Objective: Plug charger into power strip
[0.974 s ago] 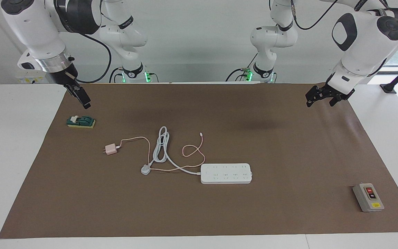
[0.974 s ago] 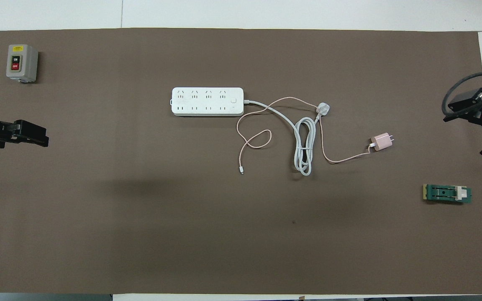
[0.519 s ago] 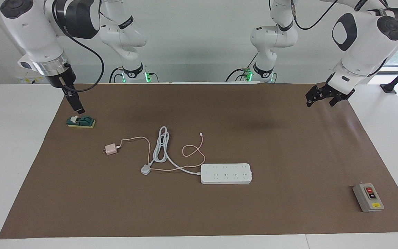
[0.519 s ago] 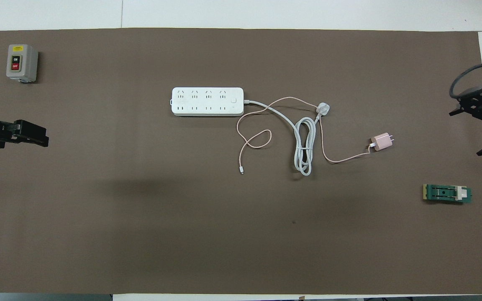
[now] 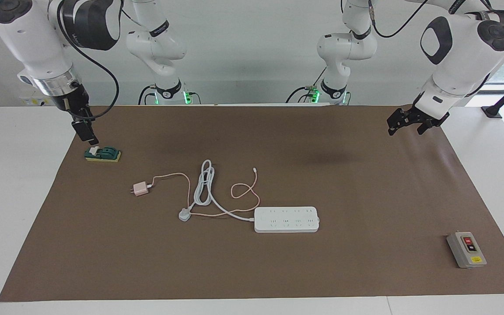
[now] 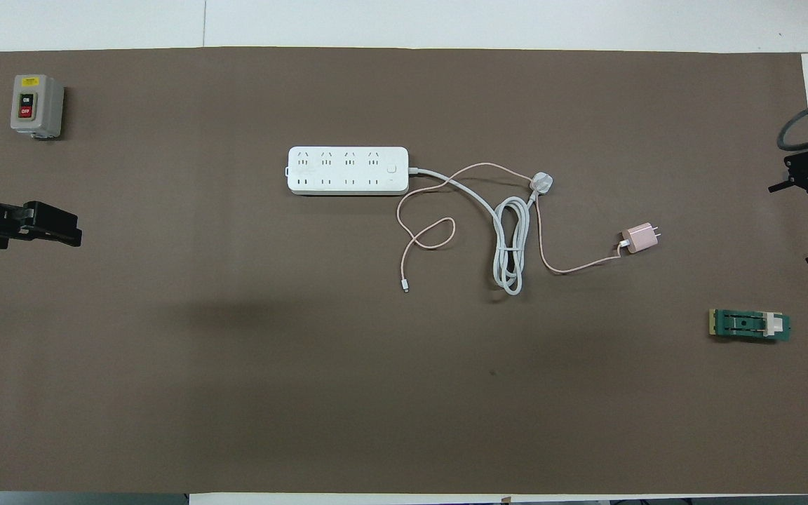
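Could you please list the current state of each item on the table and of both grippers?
charger: lying unplugged on the mat, cable attached.
power strip: flat, sockets up, all free.
three-pin plug: unplugged, lying on the mat.
grey switch box: upright on its base, buttons facing up.
green block: lying flat.
right gripper: hangs beside the green block, holding nothing.
left gripper: waiting, fingers open.
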You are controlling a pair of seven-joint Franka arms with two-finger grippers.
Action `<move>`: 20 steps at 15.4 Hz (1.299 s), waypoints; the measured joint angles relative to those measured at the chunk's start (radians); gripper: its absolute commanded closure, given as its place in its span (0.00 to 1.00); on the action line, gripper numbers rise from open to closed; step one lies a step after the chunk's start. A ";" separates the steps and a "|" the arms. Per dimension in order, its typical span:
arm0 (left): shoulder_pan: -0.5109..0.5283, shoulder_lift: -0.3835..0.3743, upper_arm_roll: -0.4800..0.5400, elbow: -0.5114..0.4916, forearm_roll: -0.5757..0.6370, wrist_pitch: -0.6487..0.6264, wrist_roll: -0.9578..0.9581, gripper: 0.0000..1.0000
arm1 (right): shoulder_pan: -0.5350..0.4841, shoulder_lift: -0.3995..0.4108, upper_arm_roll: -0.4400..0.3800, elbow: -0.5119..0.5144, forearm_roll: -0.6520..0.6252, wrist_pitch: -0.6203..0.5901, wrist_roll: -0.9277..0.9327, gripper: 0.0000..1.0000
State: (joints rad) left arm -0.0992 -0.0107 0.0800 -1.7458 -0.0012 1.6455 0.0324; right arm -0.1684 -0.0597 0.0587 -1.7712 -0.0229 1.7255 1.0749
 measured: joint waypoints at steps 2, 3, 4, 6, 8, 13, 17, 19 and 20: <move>0.000 0.000 0.000 0.000 0.000 0.000 0.000 0.00 | 0.002 -0.002 0.002 -0.003 0.000 -0.008 0.000 0.00; 0.000 0.000 0.000 0.000 0.000 0.000 0.000 0.00 | 0.004 -0.003 0.002 -0.004 0.001 -0.011 0.000 0.00; 0.000 0.000 0.000 0.000 0.000 0.000 0.000 0.00 | 0.006 -0.005 0.004 -0.005 0.005 -0.015 0.001 0.00; 0.000 0.000 0.000 0.000 0.000 0.000 0.000 0.00 | 0.005 -0.009 0.004 -0.005 0.042 -0.016 0.005 0.00; 0.000 0.000 0.000 0.000 0.000 0.000 0.000 0.00 | 0.002 -0.012 -0.001 -0.005 0.087 -0.010 0.020 0.00; 0.000 0.000 0.000 0.000 0.000 0.000 0.000 0.00 | -0.048 -0.011 -0.011 -0.008 0.142 0.029 0.031 0.00; 0.000 0.000 0.000 0.000 0.000 0.000 0.000 0.00 | -0.080 0.045 -0.014 -0.026 0.163 0.035 0.033 0.00; 0.000 0.000 0.000 0.000 0.000 0.000 0.000 0.00 | -0.081 0.100 -0.014 -0.028 0.164 0.083 0.041 0.00; 0.000 0.000 0.000 0.000 0.000 0.000 0.000 0.00 | -0.084 0.126 -0.014 -0.028 0.164 0.114 0.047 0.00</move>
State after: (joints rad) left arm -0.0992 -0.0107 0.0800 -1.7458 -0.0012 1.6455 0.0324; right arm -0.2528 0.0666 0.0449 -1.7991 0.1414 1.8391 1.1217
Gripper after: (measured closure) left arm 0.000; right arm 0.000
